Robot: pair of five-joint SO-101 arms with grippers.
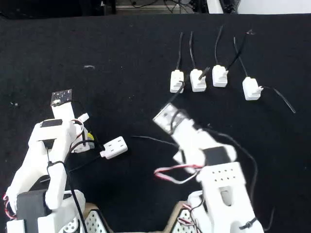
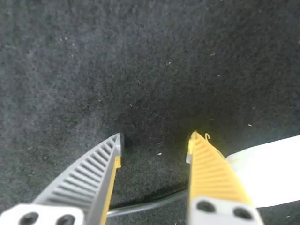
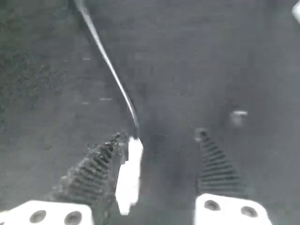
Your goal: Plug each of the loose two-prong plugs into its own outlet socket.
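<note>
Side by side, the left arm and right arm bend forward, the left gripper pointing down with fingers spread, the right gripper likewise agape, extended about as far forward.

Black cloth plus some background clutter

The table's covered in black cloth, with a bit of pale lint far left and a speck by the left edge. Past the far edge there are dark cables and a white panel far right.
</note>
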